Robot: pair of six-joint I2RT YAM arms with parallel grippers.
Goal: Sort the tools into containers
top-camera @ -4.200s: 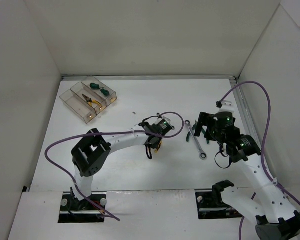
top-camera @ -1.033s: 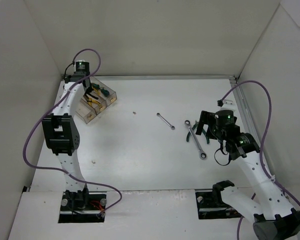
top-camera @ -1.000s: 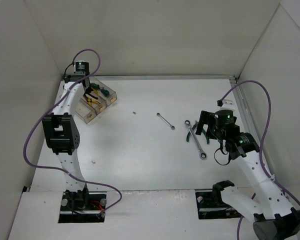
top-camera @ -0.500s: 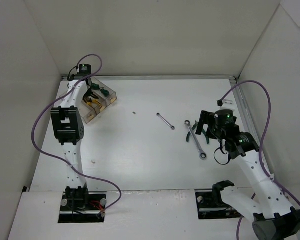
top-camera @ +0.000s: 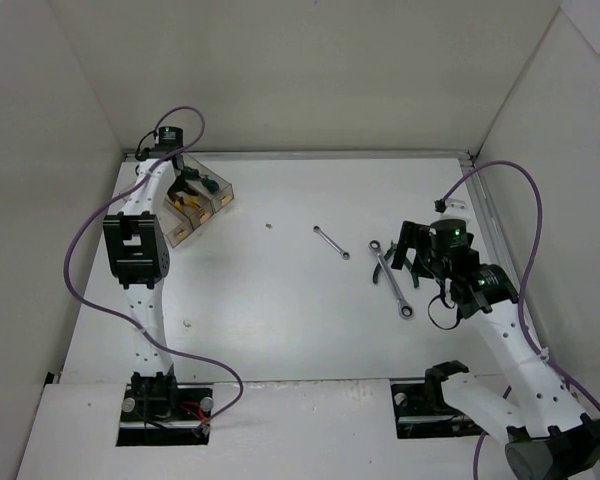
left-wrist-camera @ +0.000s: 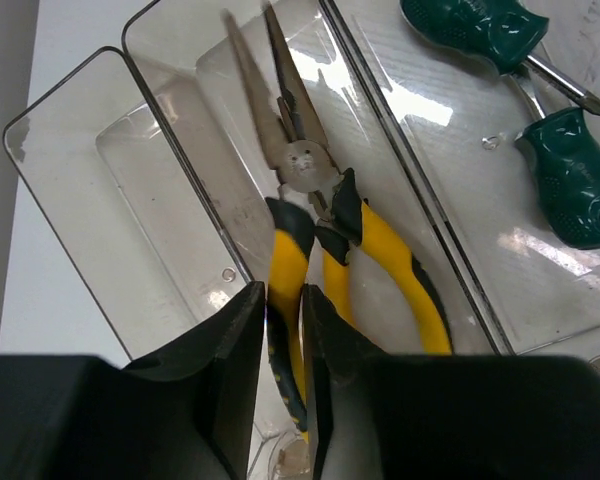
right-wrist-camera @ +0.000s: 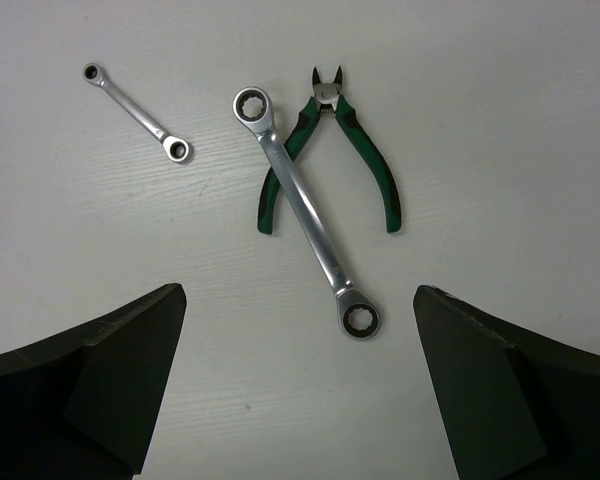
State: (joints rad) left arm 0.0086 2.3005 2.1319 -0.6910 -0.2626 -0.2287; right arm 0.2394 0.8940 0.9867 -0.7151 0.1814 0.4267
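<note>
White table [top-camera: 280,300]: left tool [left-wrist-camera: 283,300] pinches half-hidden yellow pliers [left-wrist-camera: 390,250]; right tool [right-wrist-camera: 298,300] gapes.

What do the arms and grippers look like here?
The left arm and right arm have white links, black joint housings, looping purple cables and small green lights. The left gripper and right gripper have plain matte-black fingers.

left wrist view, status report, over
Left hand shut on yellow pliers in middle bin. Right hand open, hovering. Large wrench lies across green cutters.
</note>
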